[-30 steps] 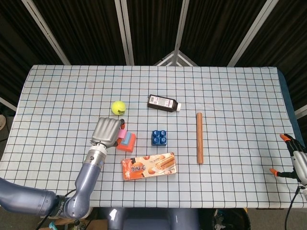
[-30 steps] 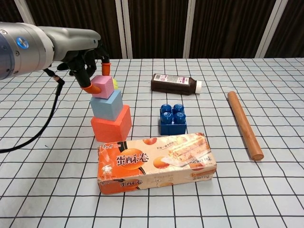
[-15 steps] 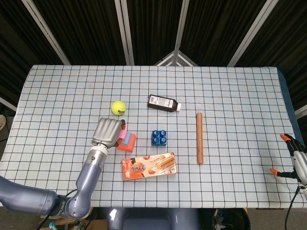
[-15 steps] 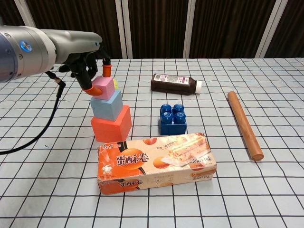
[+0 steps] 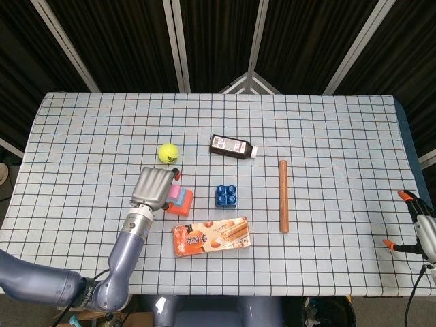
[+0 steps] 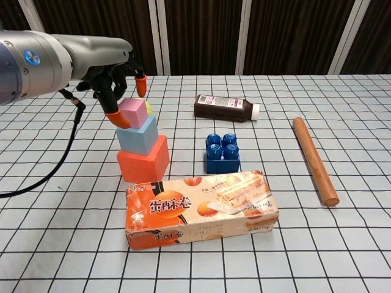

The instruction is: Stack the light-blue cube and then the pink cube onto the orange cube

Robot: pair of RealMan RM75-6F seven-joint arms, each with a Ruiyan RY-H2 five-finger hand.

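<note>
Three cubes were seen stacked: pink cube point(image 6: 134, 112) on blue cube point(image 6: 137, 135) on orange cube point(image 6: 142, 160). The left hand point(image 6: 116, 76) was spread at the pink cube's 10 o'clock, one fingertip touching, nothing gripped. The right hand point(image 5: 417, 228) was held open, empty.

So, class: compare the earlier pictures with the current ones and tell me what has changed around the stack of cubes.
The left hand has loosened: its upper fingertip lifted off the pink cube, while a lower fingertip still sits at the cube's left edge. The pink cube stays on the light-blue cube, which stays on the orange cube. The right hand has not moved.
</note>
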